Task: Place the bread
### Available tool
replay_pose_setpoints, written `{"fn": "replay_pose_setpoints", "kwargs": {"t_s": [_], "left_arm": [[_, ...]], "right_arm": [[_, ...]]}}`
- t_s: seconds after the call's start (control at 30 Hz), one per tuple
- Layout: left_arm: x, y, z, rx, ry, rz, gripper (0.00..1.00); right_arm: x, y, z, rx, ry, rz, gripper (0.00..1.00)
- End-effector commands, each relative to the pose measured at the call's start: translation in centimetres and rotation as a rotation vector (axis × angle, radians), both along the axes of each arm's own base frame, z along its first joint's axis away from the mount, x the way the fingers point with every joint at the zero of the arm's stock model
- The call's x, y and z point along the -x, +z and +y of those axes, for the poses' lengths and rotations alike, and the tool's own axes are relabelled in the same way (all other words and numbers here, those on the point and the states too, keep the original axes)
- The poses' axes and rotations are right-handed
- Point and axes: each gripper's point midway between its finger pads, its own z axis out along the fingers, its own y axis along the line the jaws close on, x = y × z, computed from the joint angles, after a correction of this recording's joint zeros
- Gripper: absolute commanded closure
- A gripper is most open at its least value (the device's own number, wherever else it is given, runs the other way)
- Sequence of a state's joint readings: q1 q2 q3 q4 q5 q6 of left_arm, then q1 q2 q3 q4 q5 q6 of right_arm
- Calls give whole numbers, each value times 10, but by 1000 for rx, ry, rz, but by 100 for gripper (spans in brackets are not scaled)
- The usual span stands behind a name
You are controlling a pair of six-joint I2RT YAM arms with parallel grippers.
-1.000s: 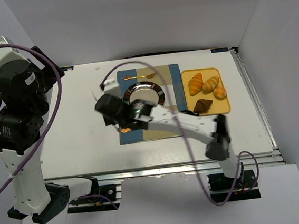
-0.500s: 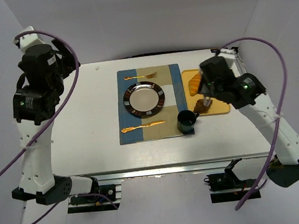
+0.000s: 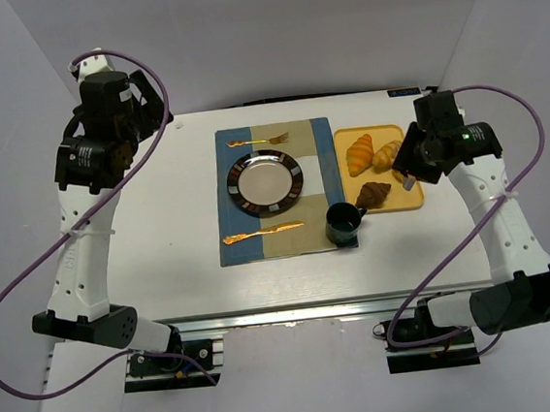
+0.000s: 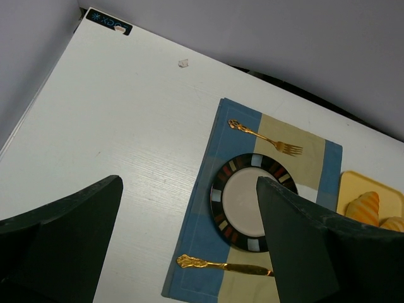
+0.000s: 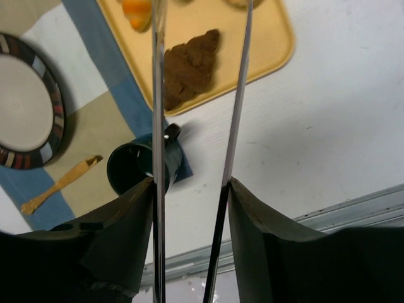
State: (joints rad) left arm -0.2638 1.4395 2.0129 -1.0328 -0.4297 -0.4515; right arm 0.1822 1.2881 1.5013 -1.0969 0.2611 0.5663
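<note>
Several pastries lie on a yellow tray (image 3: 406,201): two golden croissants (image 3: 359,154), a small roll (image 3: 405,170) and a dark chocolate croissant (image 3: 373,194), which also shows in the right wrist view (image 5: 189,60). My right gripper (image 3: 415,163) hovers over the tray's right edge, shut on metal tongs (image 5: 237,95). The tong blades stand apart and point down at the small roll; nothing is between them. My left gripper (image 3: 134,103) is raised at the far left, open and empty (image 4: 188,183). The striped plate (image 3: 268,180) on the placemat has nothing on it.
A blue and tan placemat (image 3: 233,229) carries a gold fork (image 3: 259,141), a gold knife (image 3: 263,233) and a dark mug (image 3: 342,224) at its front right corner, close to the tray. The table's right edge runs just beyond the tray.
The right arm swung from over the placemat to the tray, then to its right edge. The mug now shows on the mat. The left arm came down and shifted right.
</note>
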Motion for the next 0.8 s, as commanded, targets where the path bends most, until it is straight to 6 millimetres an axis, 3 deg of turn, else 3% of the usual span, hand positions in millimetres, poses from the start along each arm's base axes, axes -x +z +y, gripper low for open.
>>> {"fn": "replay_pose_setpoints", "kwargs": {"t_s": [0.0,0.33,0.77], "left_arm": [[2,12,-2,22,-12,-34,2],[0,3,-1,13,-5,-10,2],[8,-5,8,-8,36,15,2]], "right_arm": [[-3,0,22,-102,79,14,45],[14,-25,33,-187,29,132,38],[3,-72,45,-228,33,218,39]]}}
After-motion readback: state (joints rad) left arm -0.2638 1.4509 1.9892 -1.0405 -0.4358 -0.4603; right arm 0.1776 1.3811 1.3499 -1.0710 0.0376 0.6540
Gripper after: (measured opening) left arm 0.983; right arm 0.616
